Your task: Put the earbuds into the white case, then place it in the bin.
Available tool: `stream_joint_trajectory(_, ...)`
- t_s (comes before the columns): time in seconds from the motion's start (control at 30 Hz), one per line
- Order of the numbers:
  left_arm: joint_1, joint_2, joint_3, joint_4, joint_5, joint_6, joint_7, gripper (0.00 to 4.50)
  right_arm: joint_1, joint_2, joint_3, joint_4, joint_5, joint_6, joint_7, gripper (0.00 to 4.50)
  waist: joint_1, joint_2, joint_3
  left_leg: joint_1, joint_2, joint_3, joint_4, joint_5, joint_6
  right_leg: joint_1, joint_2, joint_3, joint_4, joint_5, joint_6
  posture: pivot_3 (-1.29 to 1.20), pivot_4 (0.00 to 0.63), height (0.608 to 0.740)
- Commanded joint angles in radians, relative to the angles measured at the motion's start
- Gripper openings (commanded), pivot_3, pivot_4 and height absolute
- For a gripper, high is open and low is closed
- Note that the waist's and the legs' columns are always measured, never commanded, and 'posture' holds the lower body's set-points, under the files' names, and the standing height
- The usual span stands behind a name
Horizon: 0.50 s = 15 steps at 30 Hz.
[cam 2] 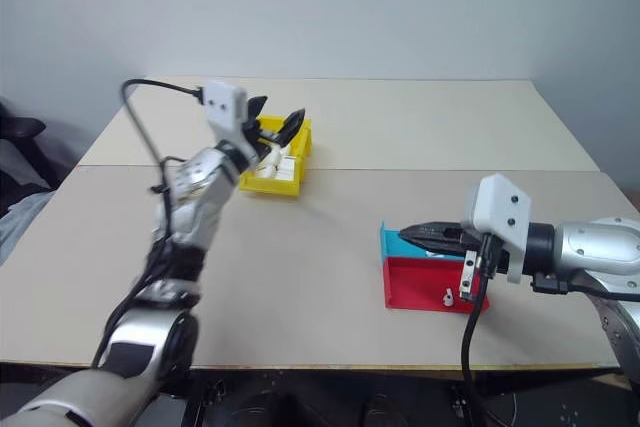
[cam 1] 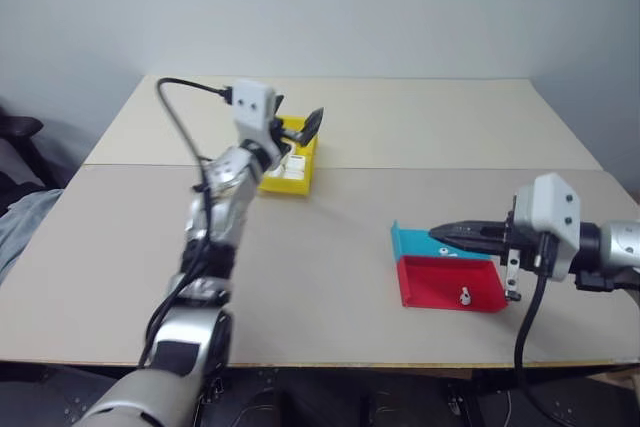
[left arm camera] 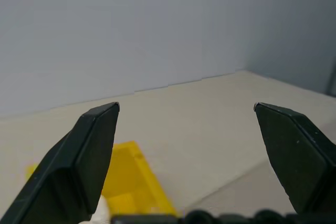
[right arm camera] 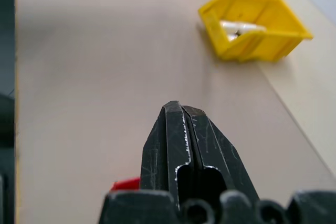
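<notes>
One table (cam 1: 400, 137). One yellow bin (right arm camera: 254, 27), holding several white items (right arm camera: 239, 26). Two shallow trays: one teal (cam 1: 412, 243), one red (cam 1: 440, 285). One small white item (cam 1: 465, 295) in the red tray. Two grippers: left (cam 1: 298, 133), right (cam 1: 445, 236).
</notes>
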Motion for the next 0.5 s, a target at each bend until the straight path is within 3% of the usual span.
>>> stream_joint_trajectory(0.03,0.14,0.134,-0.035,-0.334,-0.09,0.097,-0.168,4.48,0.031,-0.022,-0.052,0.039,-0.058,-0.098,0.063,0.0,0.0,0.0,0.0,0.0,0.0,0.0,0.0,0.0,0.0,0.0,0.0,0.0,0.0,0.0,0.0,0.0,0.15,0.74)
stream_joint_trajectory(0.13,0.27,0.253,0.017,-0.512,-0.209,0.214,-0.239,4.48,0.062,-0.025,-0.061,0.086,-0.091,-0.152,0.11,0.0,0.011,0.0,0.0,0.003,0.0,-0.001,0.0,-0.004,0.007,0.002,0.0,-0.001,0.001,0.0,0.0,0.0,0.15,0.74)
stream_joint_trajectory(0.3,0.474,0.436,0.091,-0.673,-0.29,0.276,-0.35,4.48,0.109,-0.036,-0.072,0.16,-0.147,-0.243,0.182,0.0,0.01,0.001,0.0,0.005,0.0,-0.004,-0.001,-0.006,0.009,0.003,0.0,0.001,0.001,-0.001,-0.001,0.0,0.15,0.74)
stream_joint_trajectory(0.5,0.537,0.479,0.154,-0.722,-0.367,0.32,-0.342,4.48,0.091,-0.028,-0.049,0.172,-0.149,-0.263,0.188,0.0,0.014,0.001,0.0,0.005,0.001,-0.004,-0.001,-0.006,0.009,0.003,0.0,0.0,0.001,-0.002,-0.001,0.0,0.15,0.74)
